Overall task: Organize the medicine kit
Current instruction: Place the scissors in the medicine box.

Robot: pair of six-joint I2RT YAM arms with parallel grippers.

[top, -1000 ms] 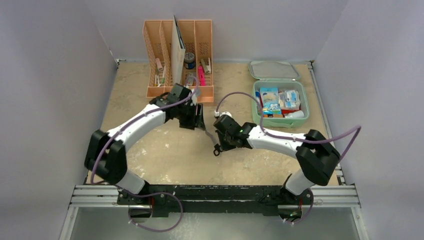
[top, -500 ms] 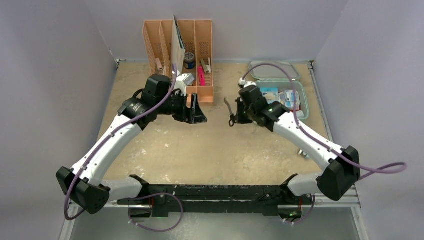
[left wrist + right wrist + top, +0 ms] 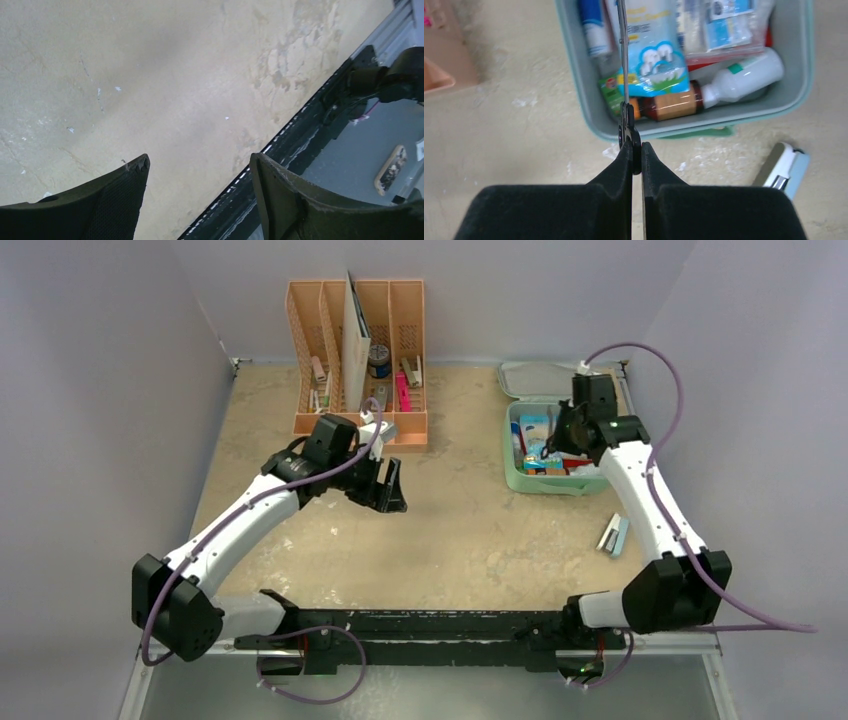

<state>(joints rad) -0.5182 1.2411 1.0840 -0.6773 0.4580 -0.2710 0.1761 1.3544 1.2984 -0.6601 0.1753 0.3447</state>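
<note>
1. Tabletop [image 3: 450, 540]: mostly bare sand-coloured surface, with things gathered along the far edge and the right side.
2. Far left: peach slotted desk organizer [image 3: 305, 340], upright, holding assorted small items.
3. Far right: medicine kit [image 3: 545, 487], with lid [image 3: 545, 380] hinged back flat and base already crowded with a white bottle [image 3: 744, 75], an amber bottle [image 3: 669, 106] and a blue-and-white pack [image 3: 651, 55]. Judged well along, but not yet closed or zipped.
4. Left end effector [image 3: 199, 159]: jaws spread wide, holding nothing, hanging over bare tabletop.
5. Right end effector [image 3: 636, 150]: pinched tight on a thin metal tool [image 3: 628, 122], likely scissors, poised over the open kit and not yet laid inside.
6. White and blue stapler [image 3: 613, 537]: lying on the tabletop near the kit's right corner, outside it.
7. Hard to make out: tool seen edge-on, handles buried between the pads; pack labels blurred; organizer contents too small to name; cannot tell whether the stapler belongs in the kit.
</note>
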